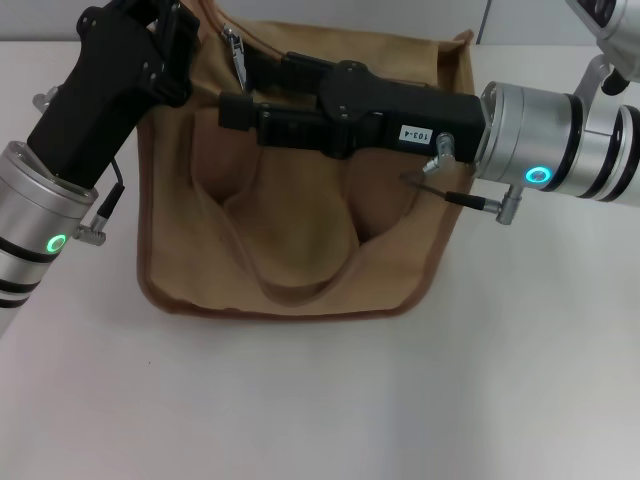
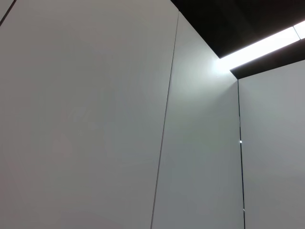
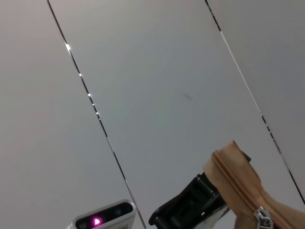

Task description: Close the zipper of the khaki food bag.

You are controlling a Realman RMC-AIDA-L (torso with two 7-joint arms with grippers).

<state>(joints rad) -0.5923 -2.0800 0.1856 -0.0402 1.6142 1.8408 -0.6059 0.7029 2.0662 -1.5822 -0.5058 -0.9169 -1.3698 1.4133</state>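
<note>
The khaki food bag (image 1: 300,250) lies on the white table with its handle strap (image 1: 290,290) toward me. The zipper (image 1: 232,40) runs along its far top edge, and its silver pull tab (image 1: 236,50) hangs near the left end. The tab also shows in the right wrist view (image 3: 261,217), on the tan zipper tape (image 3: 233,181). My left gripper (image 1: 185,30) is at the bag's far left corner, shut on the zipper's end; it shows black in the right wrist view (image 3: 190,207). My right gripper (image 1: 240,85) reaches across the bag from the right, open, its fingertips (image 1: 228,110) just below the pull tab.
The white table (image 1: 320,400) spreads around the bag. The left arm (image 1: 40,220) slants in at the left and the right arm (image 1: 560,150) comes in at the right, low over the bag. The left wrist view shows grey wall panels (image 2: 95,119), a dark ceiling and a bright light.
</note>
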